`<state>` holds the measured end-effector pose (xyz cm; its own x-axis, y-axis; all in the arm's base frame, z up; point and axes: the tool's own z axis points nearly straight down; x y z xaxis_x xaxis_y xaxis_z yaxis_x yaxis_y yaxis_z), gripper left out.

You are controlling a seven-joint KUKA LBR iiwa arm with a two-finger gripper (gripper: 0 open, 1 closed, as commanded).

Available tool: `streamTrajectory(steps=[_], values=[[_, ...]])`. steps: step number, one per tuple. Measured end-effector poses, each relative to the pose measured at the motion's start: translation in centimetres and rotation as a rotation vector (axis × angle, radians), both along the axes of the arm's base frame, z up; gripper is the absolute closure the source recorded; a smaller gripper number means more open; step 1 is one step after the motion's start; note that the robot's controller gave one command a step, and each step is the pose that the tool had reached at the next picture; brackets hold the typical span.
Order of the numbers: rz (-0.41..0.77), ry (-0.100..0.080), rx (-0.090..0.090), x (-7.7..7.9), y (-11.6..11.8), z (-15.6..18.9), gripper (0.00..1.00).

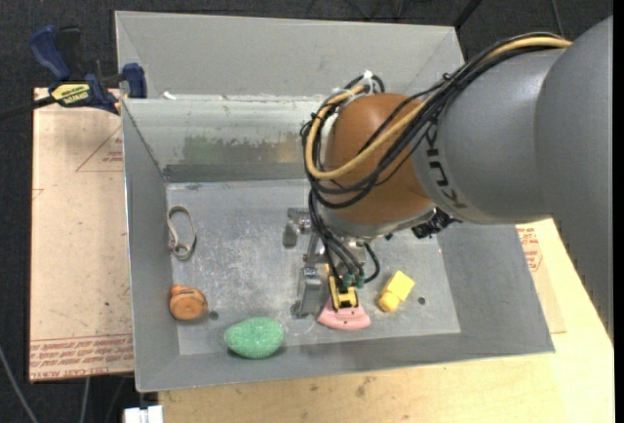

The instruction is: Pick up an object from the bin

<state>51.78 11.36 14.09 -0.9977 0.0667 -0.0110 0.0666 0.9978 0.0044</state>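
The gripper [327, 299] is hanging low over the grey bin floor [234, 246], a pink curved piece [343, 319] lying at its 6 o'clock near the front wall. Whether it is apart or together, I cannot tell. Bare floor is spreading toward 10 o'clock.

Along the bin's [292, 60] front, left to right: disc [187, 303], oval lump [255, 337], half-round piece [343, 318], block [395, 292]. Clip [180, 232] sits behind the disc, by the left wall.

Bare bin floor [244, 226] ctr-left; obstacles along front: brown disc [187, 303], green lump [254, 337], pink piece [343, 319], yellow block [396, 291]; clip [180, 231] left.
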Motion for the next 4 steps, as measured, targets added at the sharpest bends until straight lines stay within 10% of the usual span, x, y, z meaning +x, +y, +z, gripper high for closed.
streamTrajectory(steps=[1,4], values=[[0.013,0.015,-0.003,-1.3,-4.8,-2.0,0.0],[0.057,0.002,-0.004,0.6,-8.8,-3.4,0.0]])
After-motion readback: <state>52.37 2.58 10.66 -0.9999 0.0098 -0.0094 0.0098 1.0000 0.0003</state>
